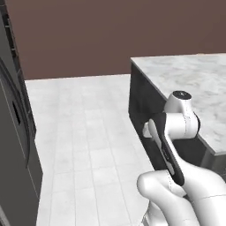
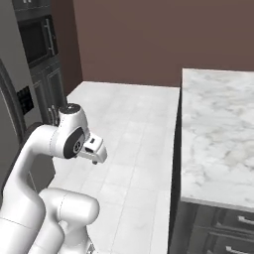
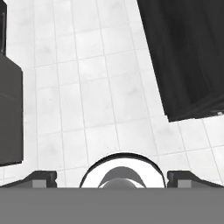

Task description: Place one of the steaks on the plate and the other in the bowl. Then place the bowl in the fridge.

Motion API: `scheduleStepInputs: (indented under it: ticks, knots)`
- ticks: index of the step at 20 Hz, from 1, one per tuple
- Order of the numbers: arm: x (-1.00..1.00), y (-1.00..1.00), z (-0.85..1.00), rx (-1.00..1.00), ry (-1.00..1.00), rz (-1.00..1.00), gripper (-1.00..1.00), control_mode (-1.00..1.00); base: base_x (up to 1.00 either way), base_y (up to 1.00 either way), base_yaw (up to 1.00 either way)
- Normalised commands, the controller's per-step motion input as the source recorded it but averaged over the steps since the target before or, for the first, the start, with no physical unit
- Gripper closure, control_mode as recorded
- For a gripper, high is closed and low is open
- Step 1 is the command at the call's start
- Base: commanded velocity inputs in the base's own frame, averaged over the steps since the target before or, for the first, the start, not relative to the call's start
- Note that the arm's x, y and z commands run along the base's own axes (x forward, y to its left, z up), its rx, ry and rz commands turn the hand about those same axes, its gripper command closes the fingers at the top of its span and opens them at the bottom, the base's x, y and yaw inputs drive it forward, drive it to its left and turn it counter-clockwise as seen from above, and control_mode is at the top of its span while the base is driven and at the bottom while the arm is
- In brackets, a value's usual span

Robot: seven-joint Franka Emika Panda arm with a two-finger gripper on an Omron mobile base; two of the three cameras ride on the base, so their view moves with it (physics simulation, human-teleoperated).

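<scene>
Apparently early: end effector (image 3: 112, 178) spread wide, nothing held, aimed at floor (image 3: 100, 105). Marble desk (image 2: 218, 129) bare; judging by that, all steps remain.

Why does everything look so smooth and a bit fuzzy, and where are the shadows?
Left base view: the white tiled floor is evenly lit, with soft, slightly blurry edges. Right base view: the marble counter looks flat and matte, no glare. Hand view: the dark cabinet side is nearly featureless, and the open pincer casts no clear shadow.
</scene>
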Motion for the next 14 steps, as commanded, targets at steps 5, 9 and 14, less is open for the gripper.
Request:
scheduleStepInputs:
  ticks: [5, 9, 14]
  knots:
    - [0.0, 0.0, 0.0, 0.0, 0.0, 0.0, -1.0, 1.0, 0.32, 0.08, -0.02]
    - [0.0, 0.0, 0.0, 0.0, 0.0, 0.0, -1.0, 1.0, 0.85, -0.13, 0.15]
    - [0.0, 0.0, 0.0, 0.0, 0.0, 0.0, -1.0, 1.0, 1.0, -0.09, 0.17]
